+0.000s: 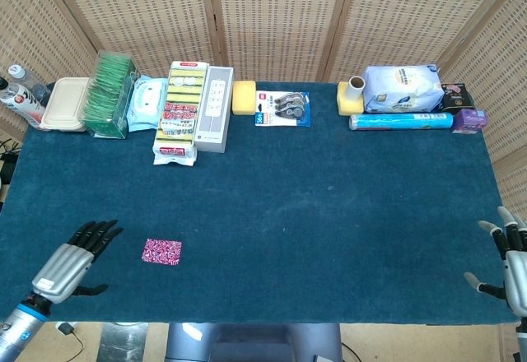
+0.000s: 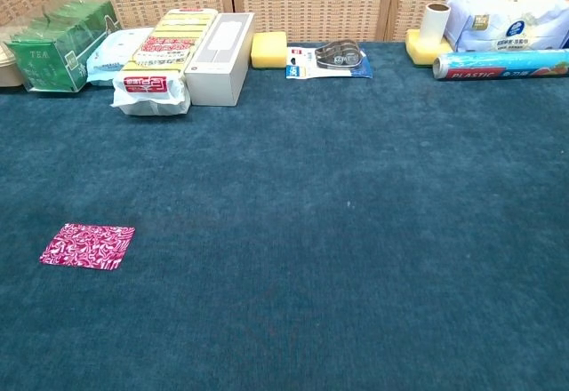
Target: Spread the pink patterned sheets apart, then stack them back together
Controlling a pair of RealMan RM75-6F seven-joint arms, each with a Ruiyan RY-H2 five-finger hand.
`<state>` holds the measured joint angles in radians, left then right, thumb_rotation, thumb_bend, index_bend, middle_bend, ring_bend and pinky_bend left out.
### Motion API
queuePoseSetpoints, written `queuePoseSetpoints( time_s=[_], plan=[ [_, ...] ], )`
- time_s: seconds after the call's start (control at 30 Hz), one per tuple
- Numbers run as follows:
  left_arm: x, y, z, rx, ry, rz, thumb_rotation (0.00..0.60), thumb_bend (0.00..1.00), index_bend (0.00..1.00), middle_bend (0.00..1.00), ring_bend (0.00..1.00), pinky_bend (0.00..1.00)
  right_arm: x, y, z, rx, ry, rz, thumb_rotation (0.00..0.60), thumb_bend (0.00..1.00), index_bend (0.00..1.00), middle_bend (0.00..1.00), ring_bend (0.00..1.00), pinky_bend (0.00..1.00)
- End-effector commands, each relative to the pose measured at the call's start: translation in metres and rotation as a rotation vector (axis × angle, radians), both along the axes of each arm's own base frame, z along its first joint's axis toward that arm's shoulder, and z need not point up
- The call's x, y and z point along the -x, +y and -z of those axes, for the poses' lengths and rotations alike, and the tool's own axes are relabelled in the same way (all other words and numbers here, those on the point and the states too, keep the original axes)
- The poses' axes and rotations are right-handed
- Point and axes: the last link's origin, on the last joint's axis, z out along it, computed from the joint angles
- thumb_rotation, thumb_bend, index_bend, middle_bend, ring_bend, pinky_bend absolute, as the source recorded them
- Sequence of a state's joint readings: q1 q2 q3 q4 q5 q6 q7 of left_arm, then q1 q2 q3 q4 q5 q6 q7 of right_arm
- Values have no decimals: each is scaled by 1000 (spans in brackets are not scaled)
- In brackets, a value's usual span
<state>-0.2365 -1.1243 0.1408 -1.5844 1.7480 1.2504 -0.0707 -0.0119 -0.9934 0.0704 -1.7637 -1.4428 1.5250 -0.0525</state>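
Observation:
The pink patterned sheets (image 1: 161, 252) lie as one small flat stack on the blue table cloth, near the front left; the chest view shows the same stack (image 2: 87, 245) at its left. My left hand (image 1: 70, 262) hovers just left of the stack, fingers spread and empty, about a hand's length away. My right hand (image 1: 512, 265) sits at the table's far right front edge, fingers apart, holding nothing. Neither hand shows in the chest view.
Along the back edge stand a green tea box (image 1: 109, 95), a wipes pack (image 1: 146, 104), sponge packs (image 1: 181, 111), a grey power strip box (image 1: 214, 109), a yellow sponge (image 1: 244, 97), tape dispensers (image 1: 282, 108), and a plastic wrap roll (image 1: 401, 121).

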Motion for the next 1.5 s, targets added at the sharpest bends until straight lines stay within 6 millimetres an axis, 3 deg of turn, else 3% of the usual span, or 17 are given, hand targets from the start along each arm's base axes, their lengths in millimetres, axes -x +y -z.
queuePoseSetpoints(
  time_s=[0.03, 0.23, 0.43, 0.6, 1.03, 1.5],
  plan=[
    [-12, 2, 13, 97, 11, 16, 600, 59, 0, 0, 0, 16, 0, 0, -2, 11, 7, -4, 600, 0, 194, 28, 0, 0],
    [-22, 9, 33, 164, 44, 6, 600, 59, 0, 0, 0, 16, 1, 1, -4, 32, 12, -10, 600, 0, 193, 29, 0, 0],
    [-32, 9, 52, 257, 51, 2, 600, 60, 0, 0, 0, 16, 0, 2, -3, 30, -19, -19, 600, 0, 70, 28, 0, 0],
    [-39, 10, 60, 280, 59, 9, 600, 60, 0, 0, 0, 16, 0, 3, -7, 46, -20, -23, 600, 0, 65, 25, 0, 0],
    [-37, 0, 64, 314, 65, -38, 600, 60, 0, 0, 0, 16, 1, 4, -10, 54, -33, -11, 600, 0, 65, 18, 0, 0],
    [-34, 9, 74, 370, 78, -76, 600, 60, 0, 0, 0, 16, 0, 6, -13, 49, -45, -10, 600, 0, 65, 16, 0, 0]
  ],
)
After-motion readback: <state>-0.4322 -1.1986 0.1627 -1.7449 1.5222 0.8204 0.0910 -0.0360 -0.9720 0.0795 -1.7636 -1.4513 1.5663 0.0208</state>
